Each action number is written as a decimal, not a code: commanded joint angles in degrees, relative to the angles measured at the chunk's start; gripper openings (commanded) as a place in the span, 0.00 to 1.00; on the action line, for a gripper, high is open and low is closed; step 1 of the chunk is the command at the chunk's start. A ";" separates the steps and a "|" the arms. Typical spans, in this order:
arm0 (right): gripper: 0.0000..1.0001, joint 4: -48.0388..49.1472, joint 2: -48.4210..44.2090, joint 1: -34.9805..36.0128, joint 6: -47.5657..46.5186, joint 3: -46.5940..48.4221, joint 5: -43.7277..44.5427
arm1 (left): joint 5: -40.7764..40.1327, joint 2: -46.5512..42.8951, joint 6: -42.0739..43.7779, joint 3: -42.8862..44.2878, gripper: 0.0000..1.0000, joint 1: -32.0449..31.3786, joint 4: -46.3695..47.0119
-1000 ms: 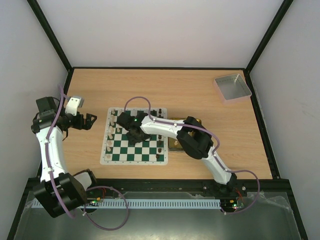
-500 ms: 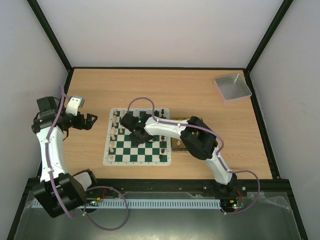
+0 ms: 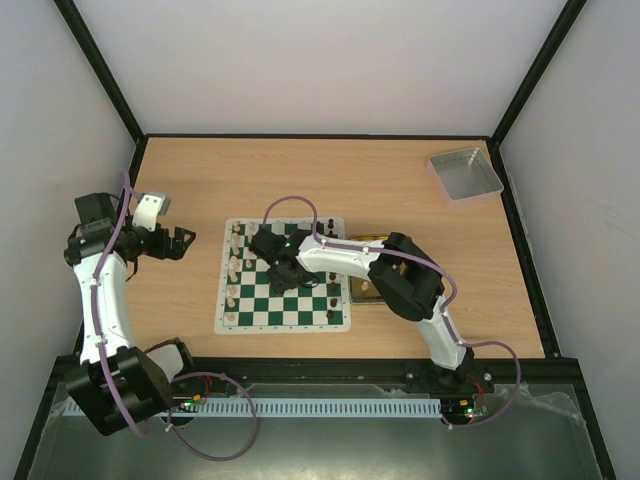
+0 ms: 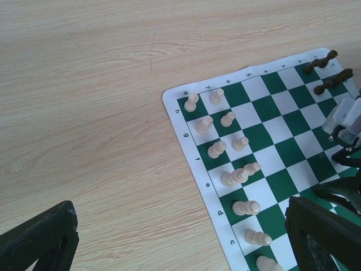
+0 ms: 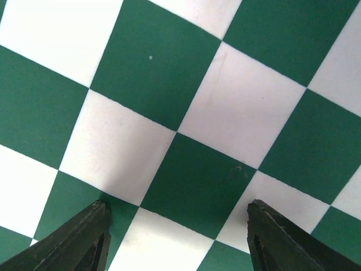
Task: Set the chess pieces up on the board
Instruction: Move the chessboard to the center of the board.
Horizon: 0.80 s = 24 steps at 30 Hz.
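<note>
Got a flat green-and-white checkered mat mid light wooden worktop, cream-white figurines down its left columns, dark brown ones along the right. Right claw spread over bare squares, left claw gaping wide alongside.

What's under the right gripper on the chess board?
Only bare green and white squares of the board lie under the open right gripper; nothing stands on them. From above, the right arm itself hides that spot.

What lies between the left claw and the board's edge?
Only bare wooden tabletop: in the top view nothing sits between the left claw and the board, and the left wrist view agrees.
</note>
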 commanded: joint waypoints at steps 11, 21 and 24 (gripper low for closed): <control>0.66 -3.85 -1.26 -1.72 -0.56 -6.09 2.90 | -1.05 -0.30 -0.51 -0.88 0.99 -1.59 0.19; 0.67 -5.78 -5.63 -1.72 0.30 -0.26 3.96 | -2.05 0.06 -0.61 -1.34 0.99 -2.62 0.72; 0.66 -6.91 -8.79 -1.70 0.90 0.32 5.53 | -3.00 -0.01 -0.51 -1.65 0.99 -3.15 0.99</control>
